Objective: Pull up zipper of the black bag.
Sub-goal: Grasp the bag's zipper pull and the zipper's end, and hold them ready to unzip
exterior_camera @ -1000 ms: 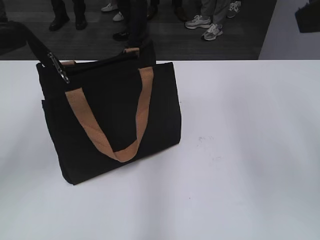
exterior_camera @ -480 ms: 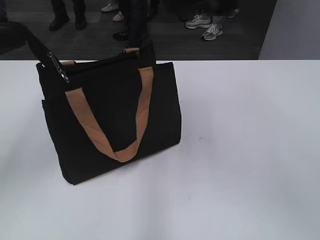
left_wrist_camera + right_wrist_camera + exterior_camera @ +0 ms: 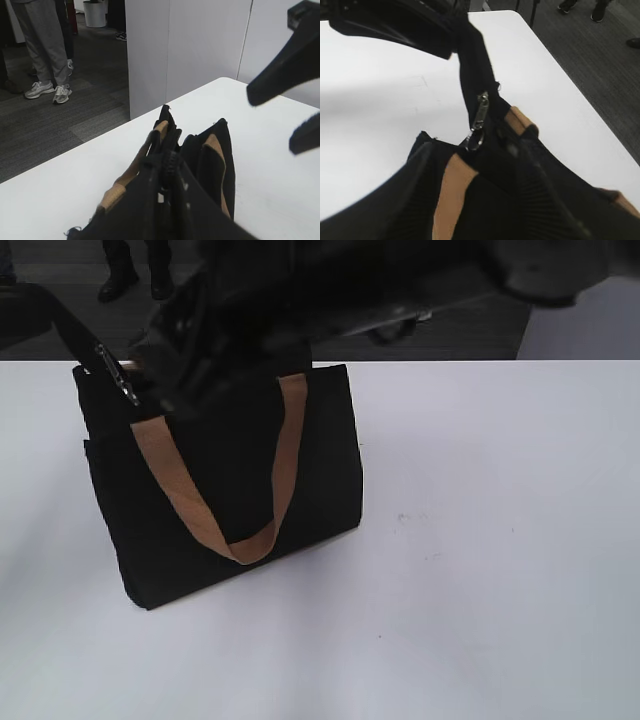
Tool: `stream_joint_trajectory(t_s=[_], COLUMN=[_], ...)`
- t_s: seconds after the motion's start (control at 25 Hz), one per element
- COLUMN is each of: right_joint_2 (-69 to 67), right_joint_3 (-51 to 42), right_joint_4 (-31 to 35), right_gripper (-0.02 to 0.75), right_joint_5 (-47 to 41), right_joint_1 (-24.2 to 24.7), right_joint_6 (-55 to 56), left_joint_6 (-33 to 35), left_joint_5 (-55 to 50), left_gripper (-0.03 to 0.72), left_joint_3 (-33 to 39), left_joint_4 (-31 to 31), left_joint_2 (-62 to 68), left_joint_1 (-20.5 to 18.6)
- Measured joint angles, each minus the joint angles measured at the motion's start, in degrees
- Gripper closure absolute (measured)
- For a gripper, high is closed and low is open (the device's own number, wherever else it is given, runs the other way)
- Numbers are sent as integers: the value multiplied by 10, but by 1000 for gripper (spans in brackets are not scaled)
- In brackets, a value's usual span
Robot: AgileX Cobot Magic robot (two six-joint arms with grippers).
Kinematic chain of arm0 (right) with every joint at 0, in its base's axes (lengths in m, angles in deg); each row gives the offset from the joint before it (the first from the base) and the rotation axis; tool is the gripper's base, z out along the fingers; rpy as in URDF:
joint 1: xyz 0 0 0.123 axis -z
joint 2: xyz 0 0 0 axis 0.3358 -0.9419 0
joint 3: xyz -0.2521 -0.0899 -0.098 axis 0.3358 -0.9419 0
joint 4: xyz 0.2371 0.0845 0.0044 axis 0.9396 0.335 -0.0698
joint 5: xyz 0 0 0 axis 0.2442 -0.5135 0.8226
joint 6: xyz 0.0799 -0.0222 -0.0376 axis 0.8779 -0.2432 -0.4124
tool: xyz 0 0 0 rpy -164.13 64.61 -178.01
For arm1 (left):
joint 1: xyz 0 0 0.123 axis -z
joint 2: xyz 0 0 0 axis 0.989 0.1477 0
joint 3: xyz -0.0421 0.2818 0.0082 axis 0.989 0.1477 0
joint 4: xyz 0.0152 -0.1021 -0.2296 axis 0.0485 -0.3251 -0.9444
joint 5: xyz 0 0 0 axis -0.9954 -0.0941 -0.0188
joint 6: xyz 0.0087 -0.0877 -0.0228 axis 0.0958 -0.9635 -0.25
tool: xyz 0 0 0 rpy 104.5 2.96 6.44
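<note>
The black bag (image 3: 230,480) stands on the left of the white table (image 3: 480,540), one tan handle (image 3: 200,520) hanging down its front. My left gripper (image 3: 98,352) is shut on a black fabric tab at the bag's left top end. A silvery metal pull (image 3: 120,375) hangs there; it also shows in the right wrist view (image 3: 480,116). The zipper (image 3: 172,157) runs along the bag's top. My right gripper (image 3: 175,365), blurred, reaches across above the bag's top. Its fingers (image 3: 280,75) stand apart and hold nothing.
The table edge (image 3: 450,362) runs behind the bag, with dark floor and people's feet beyond. A white partition (image 3: 200,45) stands past the table's end in the left wrist view.
My right arm, just in view at the top right corner before, has swept in from the right across the top of the bag. The bag and the left gripper have not moved.
</note>
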Motion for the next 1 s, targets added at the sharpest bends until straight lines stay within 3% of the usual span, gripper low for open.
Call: stream_joint_trajectory(t_s=[0.16,0.44,1.0], right_joint_2=[-41,-79,-135], right_joint_3=[0,1,56], right_joint_4=[0,0,-1], right_gripper=[337,337,337], right_joint_5=[66,123,114], right_joint_1=[-36,-43,-43], right_joint_6=[0,-6,-16], left_joint_6=[0,0,0], left_joint_5=[0,0,2], left_gripper=[652,652,653], left_joint_3=[0,0,0], left_joint_4=[0,1,1], left_joint_2=[0,0,0], left_joint_1=[0,0,0])
